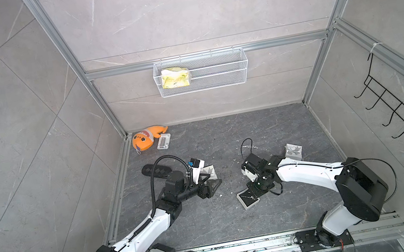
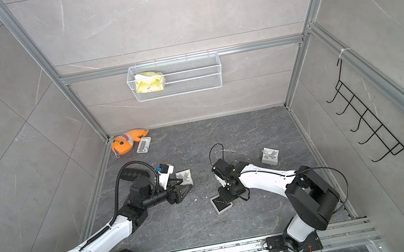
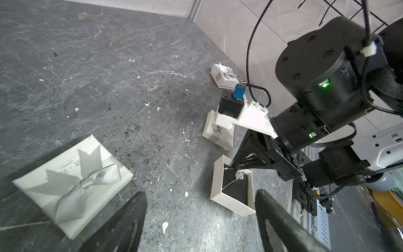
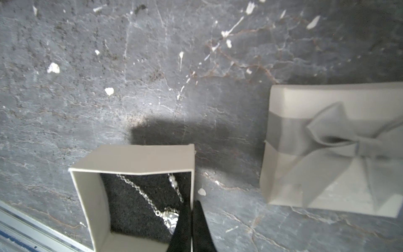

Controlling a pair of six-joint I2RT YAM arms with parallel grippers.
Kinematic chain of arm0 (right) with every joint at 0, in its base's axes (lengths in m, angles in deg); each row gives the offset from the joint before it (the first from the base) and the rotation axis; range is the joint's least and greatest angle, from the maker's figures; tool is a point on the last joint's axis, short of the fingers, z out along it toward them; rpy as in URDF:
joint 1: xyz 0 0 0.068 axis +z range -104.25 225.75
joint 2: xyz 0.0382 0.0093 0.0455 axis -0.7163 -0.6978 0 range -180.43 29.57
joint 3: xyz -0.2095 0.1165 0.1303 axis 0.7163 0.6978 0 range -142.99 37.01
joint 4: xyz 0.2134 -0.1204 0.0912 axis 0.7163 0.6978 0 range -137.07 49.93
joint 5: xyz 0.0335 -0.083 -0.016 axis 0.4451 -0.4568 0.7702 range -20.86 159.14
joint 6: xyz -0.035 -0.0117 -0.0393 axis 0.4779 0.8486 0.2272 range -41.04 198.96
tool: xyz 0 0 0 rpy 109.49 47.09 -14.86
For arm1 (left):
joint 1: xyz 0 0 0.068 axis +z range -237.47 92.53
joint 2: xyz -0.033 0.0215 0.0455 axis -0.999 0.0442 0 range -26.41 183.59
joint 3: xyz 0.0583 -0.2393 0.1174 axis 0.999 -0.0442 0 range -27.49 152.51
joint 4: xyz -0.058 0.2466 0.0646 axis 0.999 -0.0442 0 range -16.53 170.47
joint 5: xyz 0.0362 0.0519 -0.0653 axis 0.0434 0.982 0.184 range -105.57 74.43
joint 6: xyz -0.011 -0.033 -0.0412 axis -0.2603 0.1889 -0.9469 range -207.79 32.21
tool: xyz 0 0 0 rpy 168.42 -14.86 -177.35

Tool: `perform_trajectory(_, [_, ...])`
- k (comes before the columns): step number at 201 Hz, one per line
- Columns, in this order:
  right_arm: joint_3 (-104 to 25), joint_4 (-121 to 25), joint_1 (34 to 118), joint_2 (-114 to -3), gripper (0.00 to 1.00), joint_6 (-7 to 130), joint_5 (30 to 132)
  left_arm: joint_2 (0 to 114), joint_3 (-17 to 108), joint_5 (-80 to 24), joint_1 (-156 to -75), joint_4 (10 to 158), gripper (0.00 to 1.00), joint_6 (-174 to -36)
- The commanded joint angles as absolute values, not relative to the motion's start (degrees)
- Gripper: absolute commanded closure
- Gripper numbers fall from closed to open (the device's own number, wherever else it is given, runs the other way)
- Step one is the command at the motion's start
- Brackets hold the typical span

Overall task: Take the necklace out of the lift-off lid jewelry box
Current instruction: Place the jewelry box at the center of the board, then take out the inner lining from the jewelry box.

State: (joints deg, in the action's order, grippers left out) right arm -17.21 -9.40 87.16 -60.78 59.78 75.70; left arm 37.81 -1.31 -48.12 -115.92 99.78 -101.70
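Necklace (image 4: 171, 217) lies on the black foam inside the open box (image 4: 135, 157), right of centre on the counter (image 1: 212, 223). Left tool (image 3: 200, 194): fingers spread wide with nothing between them, above the counter just beside a ribboned box (image 3: 72, 187). Right tool (image 4: 193, 208): tips pressed together at the open box's wall, beside the pendant. A hold on chain or wall cannot be confirmed. Second ribboned box (image 4: 331, 148) rests near the open box, not touching it.
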Motion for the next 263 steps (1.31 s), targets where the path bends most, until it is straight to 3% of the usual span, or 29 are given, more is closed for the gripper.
perform_trajectory(1, [-18.0,-9.2,87.6,-61.9,0.90,59.0,74.5,37.5,-1.7,-46.5,-116.4,102.1,0.20,-101.5])
perform_trajectory(40, [-19.4,-7.6,88.4,-60.5,0.69,60.9,74.4,38.9,-2.3,-44.6,-117.9,102.0,0.22,-100.9])
perform_trajectory(97, [-20.4,-9.2,92.1,-59.7,0.68,65.1,77.4,46.7,-0.3,-37.9,-124.9,102.8,0.26,-99.0])
perform_trajectory(140, [-20.2,-10.0,93.6,-61.1,0.68,65.3,75.3,50.8,-1.1,-37.8,-125.7,108.3,0.28,-101.2])
perform_trajectory(183, [-18.5,-12.8,94.7,-60.5,0.58,66.9,76.4,49.7,-2.3,-37.4,-125.7,108.7,0.29,-101.6])
perform_trajectory(263, [-17.5,-15.8,96.5,-66.9,0.59,67.6,74.8,42.6,-5.0,-34.7,-125.7,104.2,0.29,-101.4])
